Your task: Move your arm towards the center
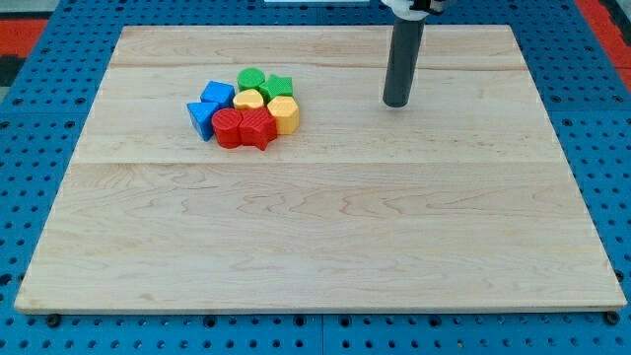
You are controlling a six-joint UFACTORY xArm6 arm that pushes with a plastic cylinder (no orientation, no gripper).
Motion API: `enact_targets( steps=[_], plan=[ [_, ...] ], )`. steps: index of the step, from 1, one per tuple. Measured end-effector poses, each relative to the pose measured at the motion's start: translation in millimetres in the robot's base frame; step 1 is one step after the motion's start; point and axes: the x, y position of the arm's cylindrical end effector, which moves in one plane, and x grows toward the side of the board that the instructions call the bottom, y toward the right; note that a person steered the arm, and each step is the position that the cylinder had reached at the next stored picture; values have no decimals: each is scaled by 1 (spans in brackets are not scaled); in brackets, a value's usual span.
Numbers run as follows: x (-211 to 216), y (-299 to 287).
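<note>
My tip (395,103) is the lower end of a dark rod that comes down from the view's top, right of the middle. It rests on the wooden board (325,227), well to the right of a tight cluster of blocks and touches none of them. The cluster holds a green round block (250,79), a green star (278,86), a blue block (218,96), a second blue block (201,119), a yellow block (247,101), a yellow hexagon (284,113), a red round block (228,128) and a red star-like block (257,129).
The board lies on a blue pegboard surface (39,118) that shows on all sides. An orange-red area (25,15) sits at the view's top left corner.
</note>
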Motion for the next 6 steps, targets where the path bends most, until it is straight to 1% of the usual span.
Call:
enact_targets(
  steps=[6],
  plan=[
    [0,-5]
  ],
)
